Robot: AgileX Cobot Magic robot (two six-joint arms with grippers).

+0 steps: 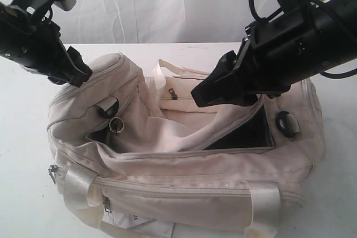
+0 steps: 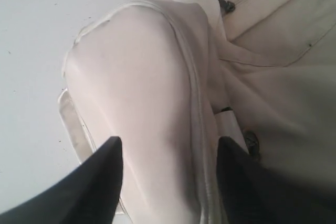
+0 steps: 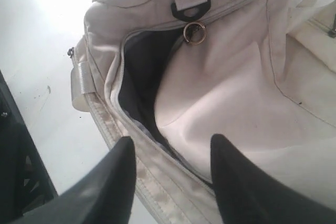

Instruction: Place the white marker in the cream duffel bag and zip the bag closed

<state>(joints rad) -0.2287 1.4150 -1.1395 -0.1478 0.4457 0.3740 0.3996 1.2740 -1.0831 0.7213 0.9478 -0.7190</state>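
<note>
1. White table [image 1: 22,115] in front of a pale curtain [image 1: 156,4]. The cream duffel bag [image 1: 184,176] lies across the middle, lengthwise from left to right.
2. The bag's top zipper is undone. The mouth gapes and shows black lining [image 1: 248,135] at the right, with a narrower dark slit at the left.
3. A small metal ring [image 1: 116,126] hangs beside a black strap ring [image 1: 106,110] at the left end of the opening. Pale webbing handles [image 1: 262,199] drape over the near side.
4. The left gripper [image 1: 78,75] hangs over the bag's left end with its jaws partly open. In its wrist view the fingers [image 2: 107,166] stand either side of the bulging cream fabric (whether they touch it I cannot tell).
5. The right gripper [image 1: 203,94] hovers above the open mouth and points down and left. Its jaws are parted, with nothing between them and only the zipper edge and lining below.
6. The white marker cannot be made out in any view, so I cannot tell where it is.
</note>
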